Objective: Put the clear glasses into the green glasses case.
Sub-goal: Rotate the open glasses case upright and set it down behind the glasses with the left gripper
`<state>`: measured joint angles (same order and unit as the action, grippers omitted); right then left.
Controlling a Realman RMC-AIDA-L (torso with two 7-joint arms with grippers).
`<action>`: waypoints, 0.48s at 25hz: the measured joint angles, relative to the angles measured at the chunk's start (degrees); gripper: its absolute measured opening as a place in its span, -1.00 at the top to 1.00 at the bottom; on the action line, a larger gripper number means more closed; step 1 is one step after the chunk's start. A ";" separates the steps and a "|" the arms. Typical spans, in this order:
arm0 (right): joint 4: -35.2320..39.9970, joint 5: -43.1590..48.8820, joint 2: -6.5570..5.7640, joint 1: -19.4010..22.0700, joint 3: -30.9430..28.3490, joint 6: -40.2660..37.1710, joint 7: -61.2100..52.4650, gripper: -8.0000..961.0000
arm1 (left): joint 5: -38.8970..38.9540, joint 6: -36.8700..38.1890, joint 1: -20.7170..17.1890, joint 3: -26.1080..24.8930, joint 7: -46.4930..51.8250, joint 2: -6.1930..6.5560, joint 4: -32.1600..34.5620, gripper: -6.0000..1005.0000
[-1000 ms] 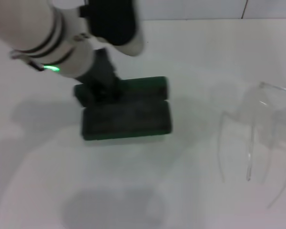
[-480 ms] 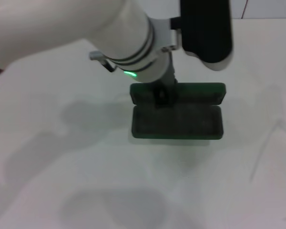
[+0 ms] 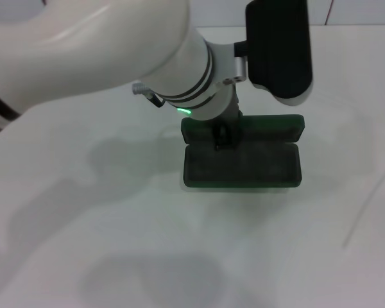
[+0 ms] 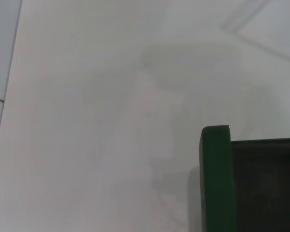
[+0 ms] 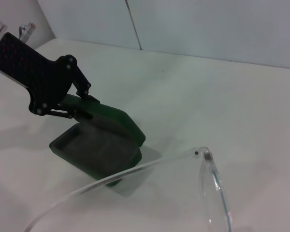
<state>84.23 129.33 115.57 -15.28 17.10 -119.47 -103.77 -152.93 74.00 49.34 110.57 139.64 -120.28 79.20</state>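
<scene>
The green glasses case is held open above the white table, its dark lining up and its lid standing at the back. My left gripper is at the lid's left part. In the right wrist view its black fingers sit clamped on the lid's edge of the case. The left wrist view shows only a corner of the case. The clear glasses hang close before the right wrist camera, above the table. In the head view only their faint shadow shows at the right edge. My right gripper is out of view.
The white table spreads bare around the case. A pale wall rises behind the table's far edge. My left arm fills the upper left of the head view.
The case has shifted to the right with my left gripper at its lid. The glasses have moved right, out of the head view.
</scene>
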 joint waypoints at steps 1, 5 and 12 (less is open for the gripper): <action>-0.02 0.00 0.00 0.07 -0.04 0.03 -0.06 0.75 | -0.02 -0.36 -0.49 -0.08 -0.37 0.01 0.01 0.55; -0.53 -0.03 0.01 -0.02 -0.12 0.12 -0.17 0.75 | 0.00 -2.17 -2.56 -0.22 -1.98 0.03 0.14 0.54; -0.86 -0.21 -0.03 -0.01 -0.47 0.15 -0.20 0.75 | 0.21 -3.91 -4.25 -0.34 -2.26 0.10 -0.19 0.54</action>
<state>83.37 129.12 115.54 -15.29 16.63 -119.32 -103.97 -152.73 70.10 45.09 110.22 137.38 -120.17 79.01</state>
